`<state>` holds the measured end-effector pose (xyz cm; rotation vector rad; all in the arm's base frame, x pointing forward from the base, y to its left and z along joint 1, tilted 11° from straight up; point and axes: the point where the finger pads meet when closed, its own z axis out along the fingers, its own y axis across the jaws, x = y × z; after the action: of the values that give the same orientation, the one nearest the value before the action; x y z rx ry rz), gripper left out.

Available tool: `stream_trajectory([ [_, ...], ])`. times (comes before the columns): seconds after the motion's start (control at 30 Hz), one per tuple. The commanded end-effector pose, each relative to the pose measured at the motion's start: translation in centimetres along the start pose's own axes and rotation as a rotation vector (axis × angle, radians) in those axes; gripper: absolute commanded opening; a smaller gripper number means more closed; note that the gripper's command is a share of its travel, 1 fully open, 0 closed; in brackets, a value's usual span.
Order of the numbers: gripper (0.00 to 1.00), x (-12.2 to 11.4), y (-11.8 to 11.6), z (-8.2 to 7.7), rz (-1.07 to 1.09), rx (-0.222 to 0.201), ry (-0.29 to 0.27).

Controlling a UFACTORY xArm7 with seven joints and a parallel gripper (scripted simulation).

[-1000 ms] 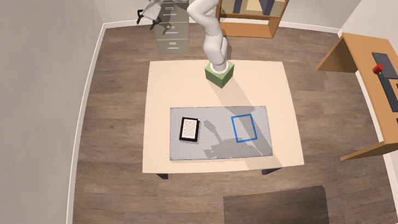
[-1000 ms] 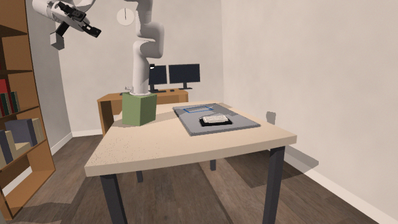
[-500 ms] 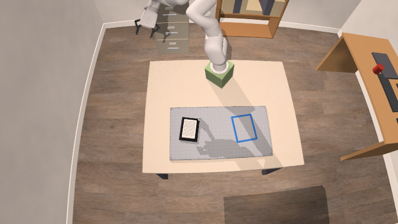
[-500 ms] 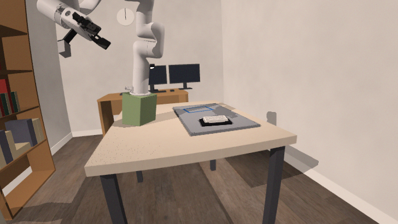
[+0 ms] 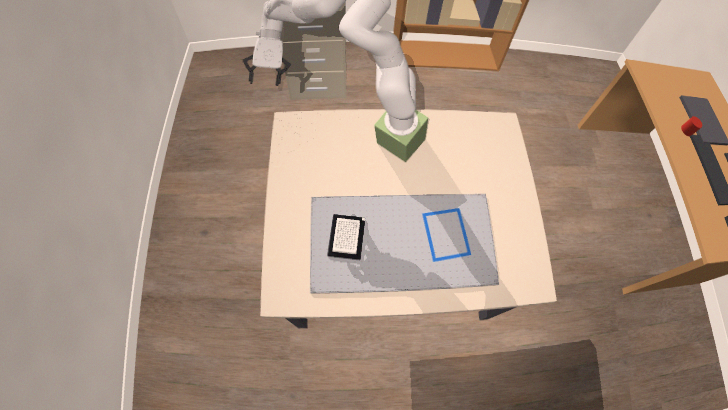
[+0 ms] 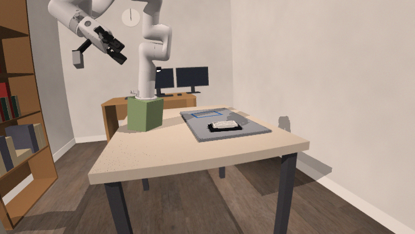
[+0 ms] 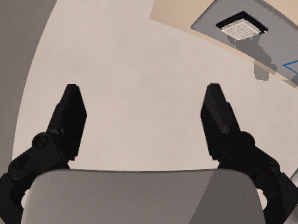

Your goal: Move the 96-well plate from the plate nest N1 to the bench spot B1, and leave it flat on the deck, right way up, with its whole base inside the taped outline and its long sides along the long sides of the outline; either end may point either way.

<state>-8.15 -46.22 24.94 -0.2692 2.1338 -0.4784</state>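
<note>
The white 96-well plate (image 5: 346, 235) sits flat in the black plate nest (image 5: 346, 253) on the left part of the grey deck (image 5: 402, 243). It also shows in the exterior view (image 6: 224, 124) and, small, in the wrist view (image 7: 241, 28). The blue taped outline B1 (image 5: 446, 234) lies on the right part of the deck and is empty. My gripper (image 5: 265, 72) is open and empty, high in the air beyond the table's far left corner, far from the plate. It also shows in the exterior view (image 6: 113, 49) and in the wrist view (image 7: 143, 123).
The arm stands on a green block (image 5: 401, 134) at the table's far edge. A grey filing cabinet (image 5: 315, 61) stands behind the gripper and a wooden bookshelf (image 5: 458, 30) behind the arm. A desk (image 5: 677, 168) stands at the right.
</note>
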Motion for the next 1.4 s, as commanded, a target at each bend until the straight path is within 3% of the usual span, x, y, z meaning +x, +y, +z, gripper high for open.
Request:
stream_trajectory([
  [0.0, 1.00, 0.2, 0.4, 1.9, -0.006, -0.008, 0.008],
  [0.07, 1.00, 0.2, 0.5, 2.3, -0.006, -0.008, 0.008],
  [0.17, 1.00, 0.2, 1.0, 3.7, -0.060, -0.089, 0.030],
  [0.23, 1.00, 0.2, 1.0, 3.7, -0.060, -0.089, 0.030],
  [0.3, 1.00, 0.2, 1.3, 4.6, -0.090, -0.133, 0.042],
  [0.47, 1.00, 0.3, 2.0, 6.6, -0.090, -0.133, 0.042],
  [0.63, 1.00, 0.2, 2.9, 8.9, -0.189, -0.257, 0.072],
  [0.73, 1.00, 0.2, 3.5, 10.3, -0.189, -0.257, 0.072],
  [0.8, 1.00, 0.2, 3.5, 10.3, -0.189, -0.257, 0.072],
  [0.97, 1.00, 0.1, 4.6, 12.5, -0.301, -0.377, 0.098],
  [1.1, 1.00, 0.0, 5.4, 14.2, -0.303, -0.379, 0.098],
  [1.27, 1.00, -0.2, 6.5, 16.4, -0.425, -0.491, 0.118],
  [1.37, 1.00, -0.3, 6.7, 16.8, -0.432, -0.498, 0.119],
])
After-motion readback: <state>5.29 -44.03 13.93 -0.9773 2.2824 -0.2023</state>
